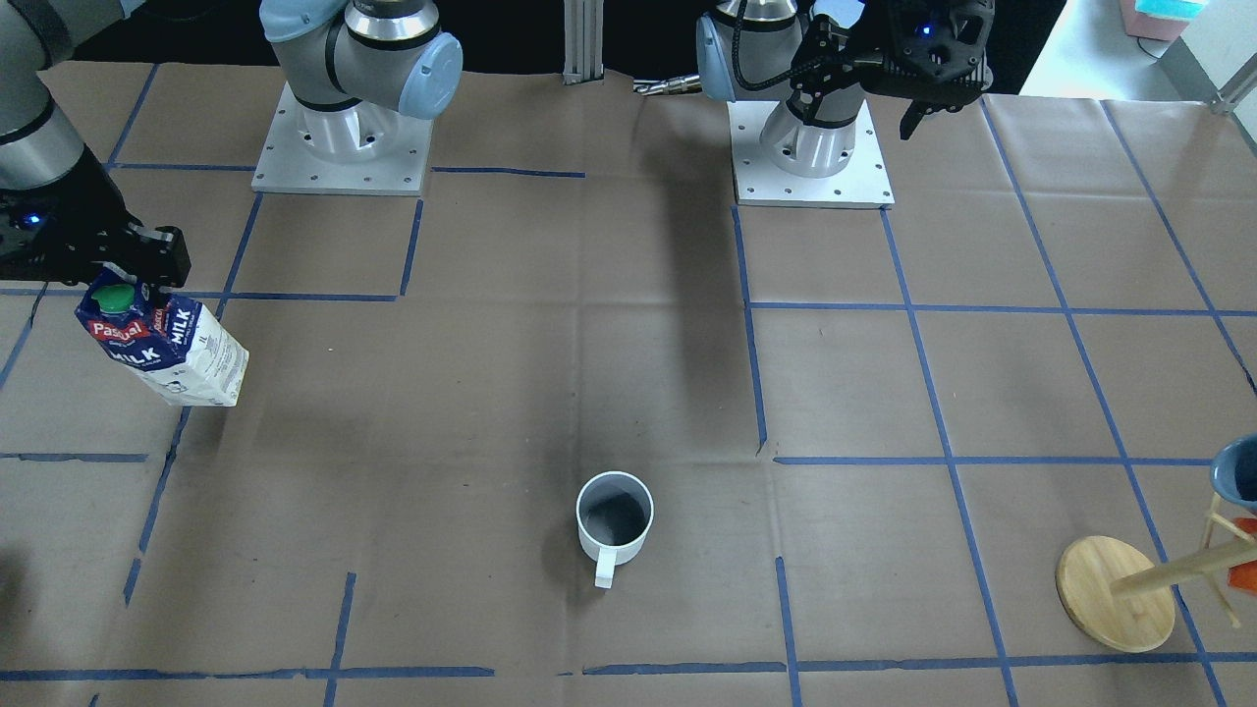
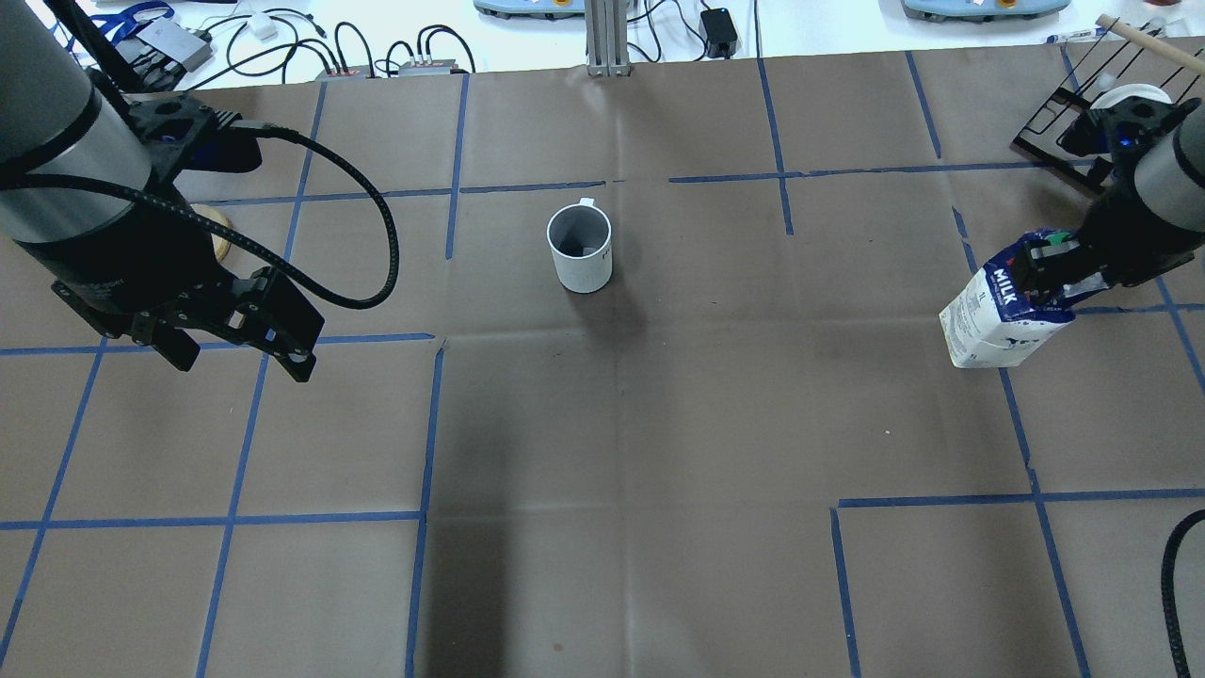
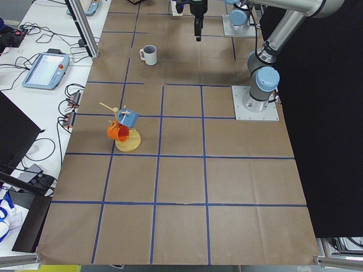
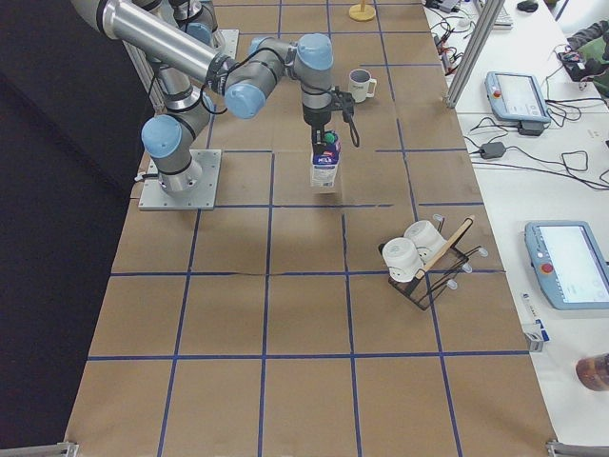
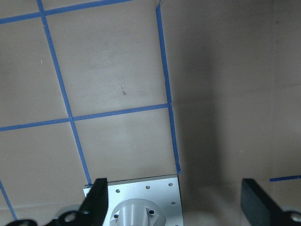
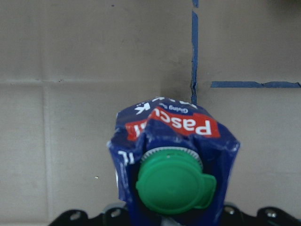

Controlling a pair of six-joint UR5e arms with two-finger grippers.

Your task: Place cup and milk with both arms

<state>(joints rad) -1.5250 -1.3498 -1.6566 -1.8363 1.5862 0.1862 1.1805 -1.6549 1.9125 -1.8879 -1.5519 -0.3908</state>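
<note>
The right pincer (image 2: 1050, 262) grasps the creased gable top of the blue-and-white cardboard milk carton (image 2: 988, 315) in the air above the tabletop, while the left pincer (image 2: 243, 363) hangs released.

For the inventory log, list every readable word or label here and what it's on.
"Pascual": red logo on the milk carton.
"MILK": white letters on its blue upper part.
Small print on its white side, and a mark on the cup: too small to read.
</note>
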